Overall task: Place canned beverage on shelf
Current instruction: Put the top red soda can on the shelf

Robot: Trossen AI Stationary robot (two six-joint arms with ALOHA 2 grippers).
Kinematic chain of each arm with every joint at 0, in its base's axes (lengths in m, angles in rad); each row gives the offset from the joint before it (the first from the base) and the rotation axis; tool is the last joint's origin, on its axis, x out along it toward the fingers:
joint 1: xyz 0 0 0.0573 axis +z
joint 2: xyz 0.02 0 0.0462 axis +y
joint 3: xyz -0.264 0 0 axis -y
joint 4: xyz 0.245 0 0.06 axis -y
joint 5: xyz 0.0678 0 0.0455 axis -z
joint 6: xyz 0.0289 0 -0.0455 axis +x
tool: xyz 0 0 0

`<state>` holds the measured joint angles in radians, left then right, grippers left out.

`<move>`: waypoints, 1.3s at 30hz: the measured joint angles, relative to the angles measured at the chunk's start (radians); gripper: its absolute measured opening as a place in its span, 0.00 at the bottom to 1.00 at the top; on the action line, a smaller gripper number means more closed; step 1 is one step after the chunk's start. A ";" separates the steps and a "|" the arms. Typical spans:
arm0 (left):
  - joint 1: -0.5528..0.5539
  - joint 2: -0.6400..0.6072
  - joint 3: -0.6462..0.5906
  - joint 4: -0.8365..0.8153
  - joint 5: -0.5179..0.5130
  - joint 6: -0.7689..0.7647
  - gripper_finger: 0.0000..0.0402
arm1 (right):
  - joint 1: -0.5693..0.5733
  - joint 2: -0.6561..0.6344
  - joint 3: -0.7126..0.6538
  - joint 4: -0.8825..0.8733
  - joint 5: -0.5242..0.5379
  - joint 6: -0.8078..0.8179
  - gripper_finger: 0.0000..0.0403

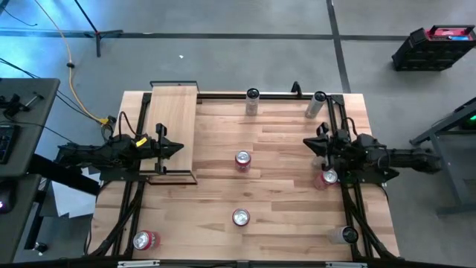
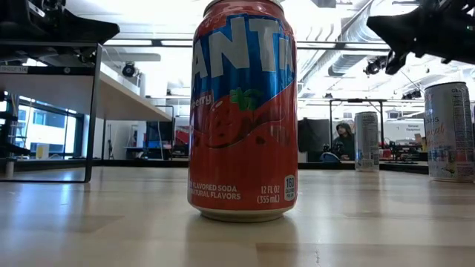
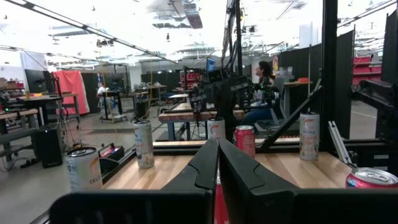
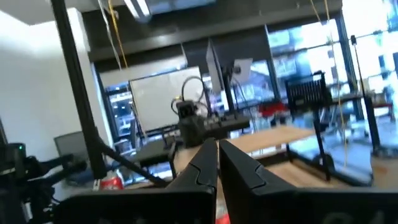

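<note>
The shelf, a pale-wood board in a thin black frame, stands on the table's left part. Several cans stand upright on the tabletop. A red can is at the centre. Another red can stands nearer the front and fills the low view. A third red can stands under my right arm. My left gripper is shut and empty, hovering level above the shelf's near-right part. My right gripper is shut and empty too, held up over the table's right side.
Silver cans stand at the far edge and at the near right corner. A red can stands at the near left corner. Black frame rails run along the table's sides. The centre red can stands between the two grippers.
</note>
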<state>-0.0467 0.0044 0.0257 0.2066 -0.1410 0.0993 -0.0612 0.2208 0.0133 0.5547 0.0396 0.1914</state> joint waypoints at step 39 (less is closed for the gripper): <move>0.000 0.000 0.000 0.000 0.000 0.000 0.02 | 0.036 0.879 0.472 0.062 -0.070 -0.251 0.69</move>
<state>-0.0467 0.0047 0.0257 0.2065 -0.1410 0.0989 -0.0256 1.1003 0.4850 0.6167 -0.0303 -0.0592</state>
